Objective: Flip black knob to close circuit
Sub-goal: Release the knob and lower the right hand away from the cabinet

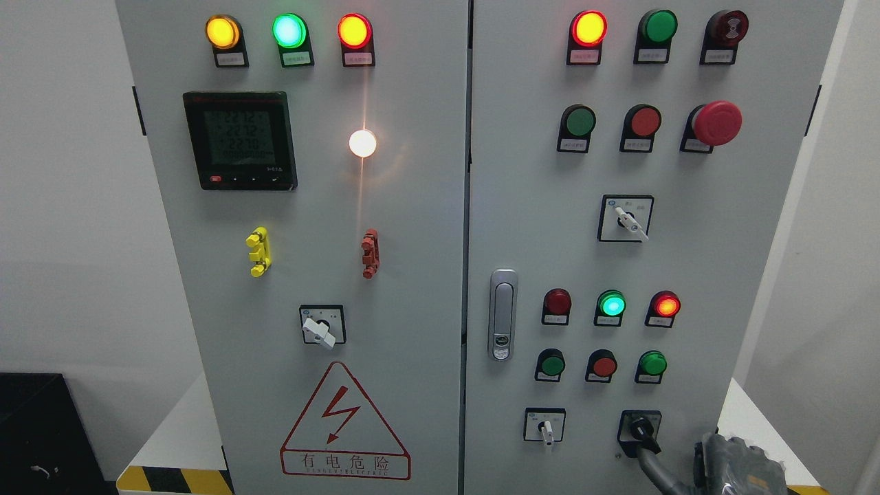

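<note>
Nearest you, at the bottom right corner, the right hand (739, 464) comes up from the right, one dark finger (650, 457) stretched up and touching the black knob (639, 427) low on the right door of the cabinet (412, 206); the other fingers are cut off, so you cannot tell whether it grips. You look to be at the contact step: next, get purchase on the knob and turn it.
</note>
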Robot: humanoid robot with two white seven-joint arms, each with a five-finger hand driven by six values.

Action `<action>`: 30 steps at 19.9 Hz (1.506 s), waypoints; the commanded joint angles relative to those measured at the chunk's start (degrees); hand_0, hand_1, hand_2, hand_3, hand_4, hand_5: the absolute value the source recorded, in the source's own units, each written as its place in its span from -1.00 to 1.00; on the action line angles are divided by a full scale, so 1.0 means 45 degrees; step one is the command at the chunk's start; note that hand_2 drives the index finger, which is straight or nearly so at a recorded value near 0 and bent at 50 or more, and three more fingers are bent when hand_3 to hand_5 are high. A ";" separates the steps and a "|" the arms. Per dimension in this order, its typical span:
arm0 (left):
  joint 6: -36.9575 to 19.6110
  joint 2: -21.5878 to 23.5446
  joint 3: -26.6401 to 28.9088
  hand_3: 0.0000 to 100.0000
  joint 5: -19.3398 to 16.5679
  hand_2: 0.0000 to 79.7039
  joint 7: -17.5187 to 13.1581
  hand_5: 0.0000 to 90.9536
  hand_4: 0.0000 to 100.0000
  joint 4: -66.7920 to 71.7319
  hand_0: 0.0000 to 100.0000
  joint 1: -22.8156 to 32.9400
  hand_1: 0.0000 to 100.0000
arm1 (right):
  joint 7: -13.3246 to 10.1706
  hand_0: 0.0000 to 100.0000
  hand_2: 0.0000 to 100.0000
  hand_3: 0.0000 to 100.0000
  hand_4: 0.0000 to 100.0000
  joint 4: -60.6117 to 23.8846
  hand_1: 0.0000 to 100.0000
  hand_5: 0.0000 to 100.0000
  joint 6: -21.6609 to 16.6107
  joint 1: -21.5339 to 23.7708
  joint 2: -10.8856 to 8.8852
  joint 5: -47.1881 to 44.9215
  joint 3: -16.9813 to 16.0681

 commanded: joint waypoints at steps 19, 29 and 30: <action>-0.0010 0.0000 -0.0010 -1.00 0.0000 -1.00 -0.0016 -1.00 -1.00 0.0001 -0.76 0.0000 0.11 | -0.0177 -1.00 0.96 1.00 1.00 -0.0438 -1.00 1.00 -0.0022 0.0045 0.0185 -0.0086 0.0048; -0.0010 0.0000 0.0009 -1.00 0.0000 -1.00 0.0003 -1.00 -1.00 0.0001 -0.76 0.0000 0.11 | -0.0216 -1.00 0.95 1.00 1.00 -0.0282 -1.00 1.00 -0.0608 0.0456 0.0400 -0.0086 0.0458; -0.0010 0.0000 -0.0010 -1.00 0.0000 -1.00 -0.0016 -1.00 -1.00 -0.0018 -0.76 0.0000 0.11 | -0.0216 -1.00 0.95 1.00 1.00 -0.0204 -1.00 1.00 -0.0628 0.0456 0.0400 -0.0086 0.0478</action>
